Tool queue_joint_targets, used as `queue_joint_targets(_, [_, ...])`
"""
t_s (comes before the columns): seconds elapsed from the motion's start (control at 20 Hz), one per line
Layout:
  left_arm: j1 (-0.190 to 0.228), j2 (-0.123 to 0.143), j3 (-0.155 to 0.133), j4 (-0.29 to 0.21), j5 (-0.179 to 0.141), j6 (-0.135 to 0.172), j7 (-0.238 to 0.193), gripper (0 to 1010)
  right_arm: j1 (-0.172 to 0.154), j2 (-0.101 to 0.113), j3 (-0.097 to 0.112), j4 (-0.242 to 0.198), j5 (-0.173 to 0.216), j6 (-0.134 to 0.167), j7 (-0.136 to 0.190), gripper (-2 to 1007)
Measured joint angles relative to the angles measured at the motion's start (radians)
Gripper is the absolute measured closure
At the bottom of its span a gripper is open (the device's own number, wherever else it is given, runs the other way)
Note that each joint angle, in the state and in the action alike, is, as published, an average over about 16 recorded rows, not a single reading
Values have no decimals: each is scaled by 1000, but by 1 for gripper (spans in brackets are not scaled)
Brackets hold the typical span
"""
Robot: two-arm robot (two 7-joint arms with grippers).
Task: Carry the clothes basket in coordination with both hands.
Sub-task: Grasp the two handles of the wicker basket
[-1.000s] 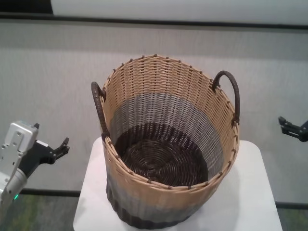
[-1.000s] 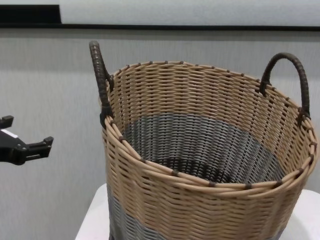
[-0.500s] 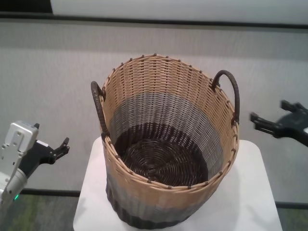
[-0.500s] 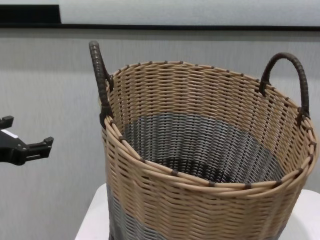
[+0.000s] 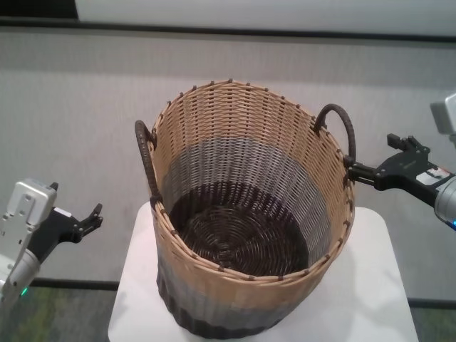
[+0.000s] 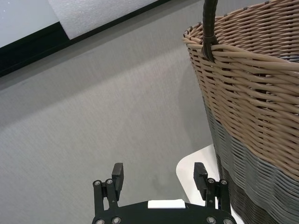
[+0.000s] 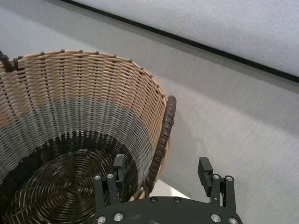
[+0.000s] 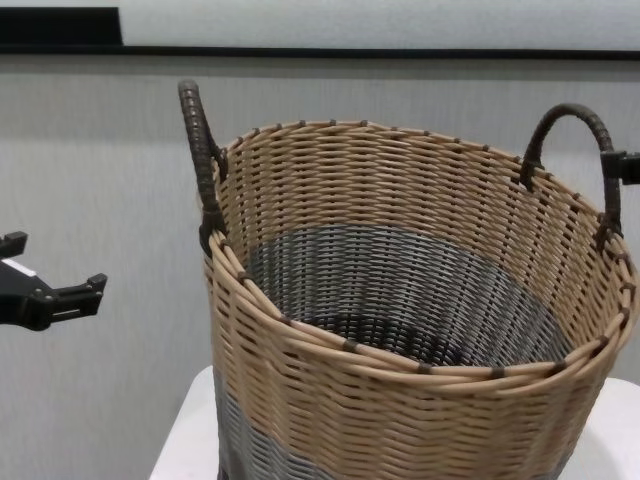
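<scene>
**Right claw at the handle, left claw waiting off to the side**

The clothes basket (image 5: 246, 221) stands upright on the white table (image 5: 370, 292), centre of the scene, empty, rim tilted a bit toward me. It has two dark loop handles, the left handle (image 5: 145, 160) and the right handle (image 5: 340, 139).

Step in hand, as I judge it: get both claws onto the handles before any lift. To do it well I want the right handle's loop sitting squarely between my right fingers, not just clipped by a tip. The wrist view shows the loop lined up nearer one finger (image 7: 118, 164) than the other, so I'd centre it first, then close. The left side needs to come in and take the left handle the same way. Only lift once both grips are set, and lift evenly, or the basket tips or slides on the table.

Pose: my right gripper (image 5: 363, 169) reaches in from the right, roughly level, fingers spread wide apart, tips right at the right handle; touching or just short, I can't tell. It holds nothing.

My left gripper (image 5: 91, 217) sits low on the left, well apart from the left handle, pointing toward the basket, fingers also spread, empty. The left wrist view shows the basket wall and handle off to one side, not between the fingers.
</scene>
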Motion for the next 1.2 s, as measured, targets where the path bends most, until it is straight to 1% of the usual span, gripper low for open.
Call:
queue_joint_targets(0.1, [0,0,0,0,0,0,0,10,16,-9,-6,15,-6,9,4,4])
queue_joint_targets(0.25, [0,0,0,0,0,0,0,10,33,-23,-3,34,2,33,12,4])
queue_joint_targets(0.55, [0,0,0,0,0,0,0,10,58,-47,15,68,46,90,25,4])
queue_joint_targets(0.8, [0,0,0,0,0,0,0,10,79,-60,20,91,76,135,23,4])
queue_joint_targets(1.0, [0,0,0,0,0,0,0,10,98,-67,13,108,87,159,19,4])
queue_joint_targets(1.2, [0,0,0,0,0,0,0,10,124,-76,-6,129,85,166,16,4])
